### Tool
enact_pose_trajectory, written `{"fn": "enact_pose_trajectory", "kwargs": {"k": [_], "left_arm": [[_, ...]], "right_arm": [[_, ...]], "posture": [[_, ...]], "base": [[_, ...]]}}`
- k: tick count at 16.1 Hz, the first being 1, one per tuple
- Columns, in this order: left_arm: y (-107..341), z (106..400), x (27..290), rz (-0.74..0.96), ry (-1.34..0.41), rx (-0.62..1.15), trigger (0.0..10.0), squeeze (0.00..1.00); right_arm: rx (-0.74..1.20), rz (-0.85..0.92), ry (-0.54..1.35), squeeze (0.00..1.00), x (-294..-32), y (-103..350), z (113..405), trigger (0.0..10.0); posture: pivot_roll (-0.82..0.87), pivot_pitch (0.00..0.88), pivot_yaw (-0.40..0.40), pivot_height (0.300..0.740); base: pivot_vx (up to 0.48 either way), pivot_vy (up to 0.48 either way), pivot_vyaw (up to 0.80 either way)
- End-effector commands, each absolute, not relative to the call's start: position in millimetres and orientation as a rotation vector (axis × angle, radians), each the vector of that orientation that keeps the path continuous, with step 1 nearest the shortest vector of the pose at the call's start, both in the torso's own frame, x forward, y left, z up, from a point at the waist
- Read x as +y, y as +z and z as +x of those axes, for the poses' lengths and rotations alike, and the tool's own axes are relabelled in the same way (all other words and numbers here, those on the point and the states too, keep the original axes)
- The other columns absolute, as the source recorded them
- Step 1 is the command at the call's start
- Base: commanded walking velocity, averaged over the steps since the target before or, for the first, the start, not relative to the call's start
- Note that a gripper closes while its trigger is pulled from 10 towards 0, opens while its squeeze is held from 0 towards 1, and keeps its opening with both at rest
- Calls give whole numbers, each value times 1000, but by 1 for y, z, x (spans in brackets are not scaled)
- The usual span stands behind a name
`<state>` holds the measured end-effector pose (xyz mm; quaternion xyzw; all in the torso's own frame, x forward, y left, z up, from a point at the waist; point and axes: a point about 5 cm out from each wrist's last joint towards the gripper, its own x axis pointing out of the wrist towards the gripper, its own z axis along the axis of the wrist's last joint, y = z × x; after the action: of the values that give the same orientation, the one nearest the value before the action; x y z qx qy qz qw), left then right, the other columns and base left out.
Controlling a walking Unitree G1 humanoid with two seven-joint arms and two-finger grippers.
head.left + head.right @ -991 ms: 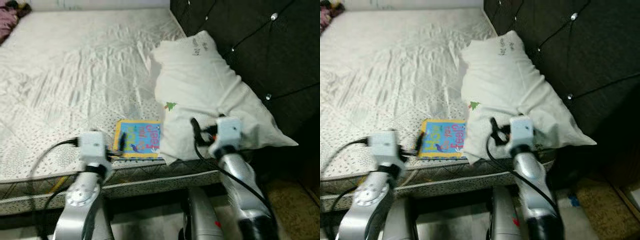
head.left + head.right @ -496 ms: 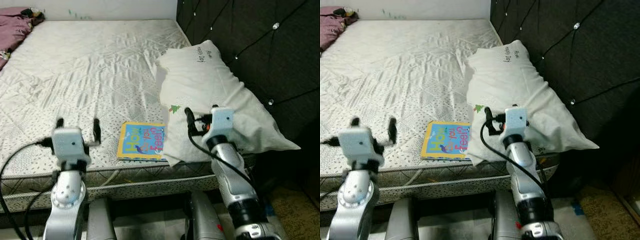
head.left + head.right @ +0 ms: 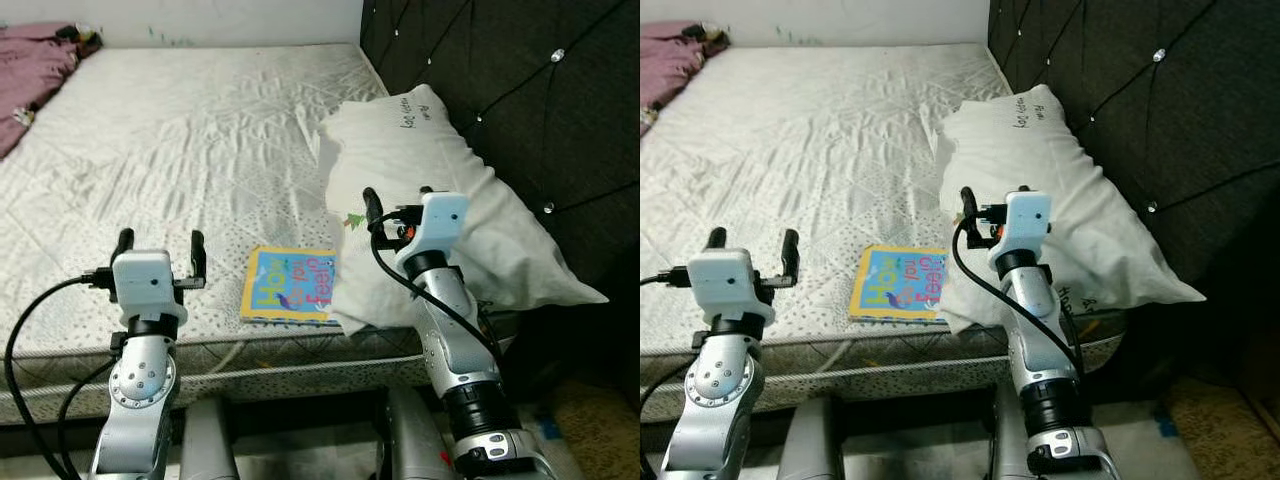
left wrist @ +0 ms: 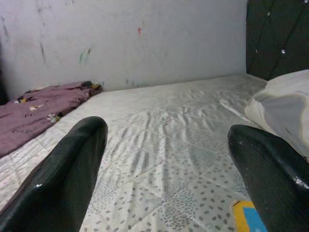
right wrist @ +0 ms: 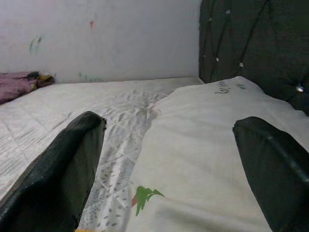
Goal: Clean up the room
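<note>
The left gripper (image 3: 158, 244) is held raised over the near edge of the mattress (image 3: 180, 130), its two black fingers (image 4: 63, 179) spread wide apart with nothing between them. The right gripper (image 3: 395, 200) is likewise held up with its fingers (image 5: 58, 169) parted and empty, above the near end of the white pillow (image 3: 440, 200). Between the two arms, a colourful children's book (image 3: 290, 285) is seen lying flat on the mattress near its front edge, its right side touching or slightly tucked under the pillow's corner. The pillow is laid along the dark tufted headboard (image 3: 530, 90), a small green mark being visible on its lower part. At the far left corner of the mattress, a crumpled purple cloth (image 3: 35, 70) is seen against the pale, scuffed wall (image 4: 125, 38)
</note>
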<state>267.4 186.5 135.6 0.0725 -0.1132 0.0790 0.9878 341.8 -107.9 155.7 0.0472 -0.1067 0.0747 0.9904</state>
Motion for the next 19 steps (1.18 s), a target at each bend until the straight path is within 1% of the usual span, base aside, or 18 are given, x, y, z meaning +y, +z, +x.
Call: {"fn": "enact_pose_trajectory", "kwargs": {"k": [1,4,7,9,12,13,17,19], "left_arm": [[135,269,189,140,164,-226,10000,0],[133,276,186,149,169,-228,10000,0],[143,274,187,140,178,-256,10000,0],[136,269,190,139,199,-225,10000,0],[135,270,185,148,197,-194,10000,0],[136,272,183,145,194,-196,10000,0],[138,277,176,147,161,-199,10000,0],[137,277,176,138,176,-197,10000,0]], "right_arm": [[-219,105,134,0,-110,155,340,10000],[-163,94,96,0,-119,133,334,10000],[-172,84,119,0,-116,136,330,10000],[-160,78,122,0,-119,131,330,10000],[-176,83,78,0,-125,135,332,10000],[-176,82,71,0,-127,135,331,10000],[-169,57,65,0,-136,133,324,10000],[-163,46,60,0,-140,132,320,10000]], "posture": [[25,0,28,591],[41,0,24,630],[67,0,16,665],[81,0,25,689],[79,0,38,734],[71,0,39,740],[51,0,28,740],[45,0,20,740]], "base": [[0,0,0],[0,0,0],[0,0,0],[0,0,0],[0,0,0],[0,0,0],[0,0,0],[0,0,0]]}}
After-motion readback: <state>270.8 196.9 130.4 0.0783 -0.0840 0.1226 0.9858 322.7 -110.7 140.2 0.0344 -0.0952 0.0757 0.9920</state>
